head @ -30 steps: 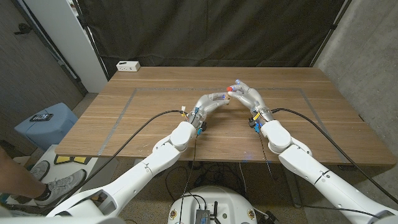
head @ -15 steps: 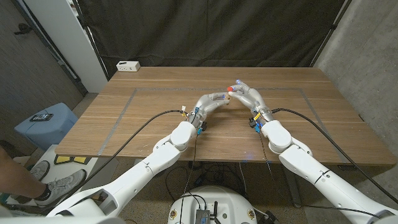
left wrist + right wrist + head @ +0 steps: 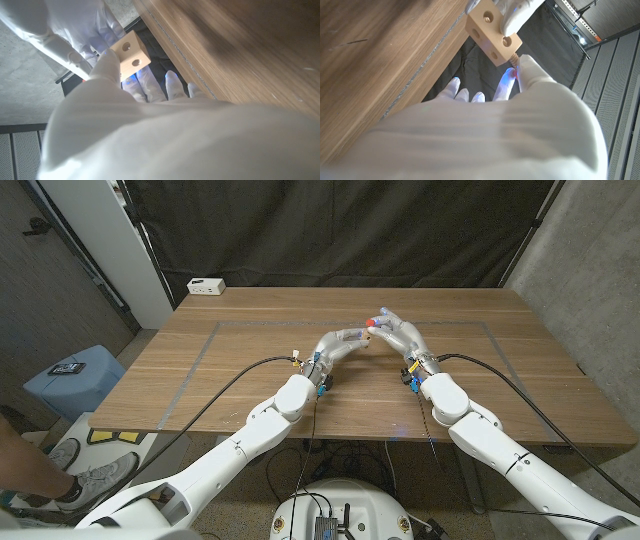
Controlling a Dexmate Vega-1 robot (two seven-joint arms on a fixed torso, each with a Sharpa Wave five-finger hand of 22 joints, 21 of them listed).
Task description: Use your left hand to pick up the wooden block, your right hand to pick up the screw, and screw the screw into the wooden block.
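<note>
The two hands meet above the middle of the table. My left hand [image 3: 343,341] holds a small pale wooden block [image 3: 129,53] with round holes in its faces; the block [image 3: 492,31] also appears in the right wrist view, gripped by left fingers [image 3: 516,12]. My right hand [image 3: 397,333] pinches the screw [image 3: 516,58], whose threaded tip sits in a hole on the block's side. In the head view the screw's red head [image 3: 369,325] is a small dot between the two hands.
The wooden table [image 3: 260,340] has a thin rectangular outline marked on it. A white box [image 3: 206,285] sits at the far left corner. A blue stool [image 3: 75,375] stands left of the table. A person's leg and shoe [image 3: 40,470] are at the lower left.
</note>
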